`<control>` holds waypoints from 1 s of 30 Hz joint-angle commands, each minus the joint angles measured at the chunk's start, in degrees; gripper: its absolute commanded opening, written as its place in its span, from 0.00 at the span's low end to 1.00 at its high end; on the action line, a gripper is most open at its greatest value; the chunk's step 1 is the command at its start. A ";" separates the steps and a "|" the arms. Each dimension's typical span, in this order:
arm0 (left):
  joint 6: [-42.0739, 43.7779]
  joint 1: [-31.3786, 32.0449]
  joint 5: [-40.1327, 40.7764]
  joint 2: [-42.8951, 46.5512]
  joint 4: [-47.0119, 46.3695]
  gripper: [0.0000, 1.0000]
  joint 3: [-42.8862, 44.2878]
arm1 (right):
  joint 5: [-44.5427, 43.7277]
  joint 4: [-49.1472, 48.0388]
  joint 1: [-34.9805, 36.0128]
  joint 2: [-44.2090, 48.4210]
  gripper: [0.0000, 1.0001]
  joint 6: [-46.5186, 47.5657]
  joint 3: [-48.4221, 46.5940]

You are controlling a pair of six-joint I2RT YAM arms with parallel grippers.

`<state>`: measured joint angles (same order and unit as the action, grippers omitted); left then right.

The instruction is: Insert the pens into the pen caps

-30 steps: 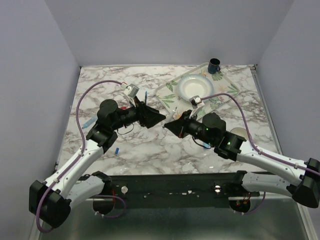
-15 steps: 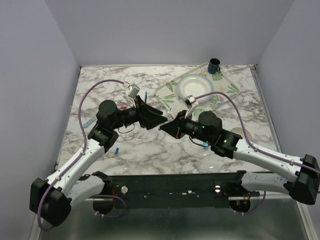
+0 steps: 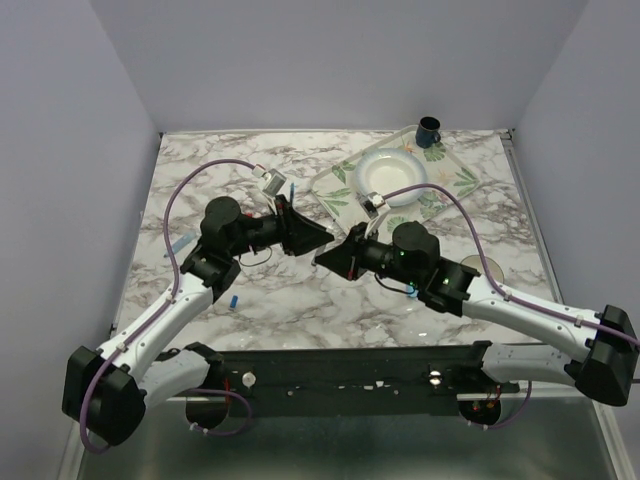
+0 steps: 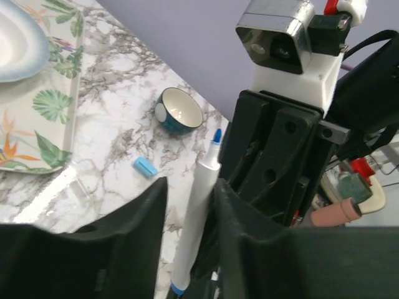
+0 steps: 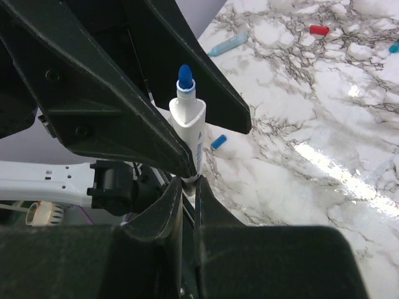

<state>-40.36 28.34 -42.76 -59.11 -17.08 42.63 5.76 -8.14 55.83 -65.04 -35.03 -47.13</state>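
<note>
A white pen with a blue tip stands tip-up between both grippers; it also shows in the left wrist view. My right gripper is shut on its lower end. My left gripper is open, its fingers on either side of the pen, with a gap on one side. In the top view the left gripper and right gripper meet over the table's middle and hide the pen. A dark blue cap, a red cap and a light blue pen lie on the marble. A light blue cap lies near a small bowl.
A floral tray with a white plate sits at the back right, a dark blue mug behind it. A small blue bowl stands by the right arm. A blue pen lies behind the left gripper.
My right gripper has moved left and closed the gap to my left gripper. The left arm has shifted only slightly.
</note>
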 commanded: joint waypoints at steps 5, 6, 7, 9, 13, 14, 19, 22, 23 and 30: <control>-0.16 -0.21 -1.53 0.75 -0.94 0.00 0.87 | 2.06 -2.05 0.59 0.08 0.18 -1.18 -1.21; -0.51 -0.21 -1.45 0.84 -1.28 0.00 0.79 | 2.41 -3.01 0.68 0.26 0.29 -1.79 -0.77; -0.95 -0.21 -1.45 0.93 -1.72 0.00 0.44 | 2.76 -4.06 0.68 0.69 0.35 -2.76 0.54; -3.74 -0.65 -1.45 1.28 -4.78 0.00 -0.61 | 4.16 -8.26 0.68 0.79 0.52 -4.95 3.08; -12.00 -2.05 -4.43 -0.21 -14.00 0.00 -2.20 | 5.58 -9.26 0.68 -0.97 0.54 -5.93 2.57; -12.98 -2.32 -5.13 -0.56 -15.34 0.00 -2.64 | 5.58 -9.87 0.68 -1.14 0.53 -6.28 2.75; -14.57 -3.03 -5.58 -0.13 -17.46 0.00 -3.34 | 3.03 -13.12 0.68 -0.62 0.48 -7.60 3.89; -14.31 -3.20 -5.14 0.22 -16.93 0.00 -3.26 | 3.12 -13.74 0.68 -1.14 0.47 -7.51 3.19; -14.40 -3.29 -5.14 0.23 -16.93 0.00 -3.26 | 2.94 -13.74 0.68 -1.49 0.45 -7.77 2.75; -14.66 -3.81 -4.61 0.58 -16.93 0.00 -3.34 | 1.36 -15.85 0.59 -1.06 0.13 -9.10 4.33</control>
<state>-54.63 25.17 -46.41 -59.55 -32.27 39.59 8.93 -20.16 56.18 -66.39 -43.05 -44.12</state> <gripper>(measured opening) 0.048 0.295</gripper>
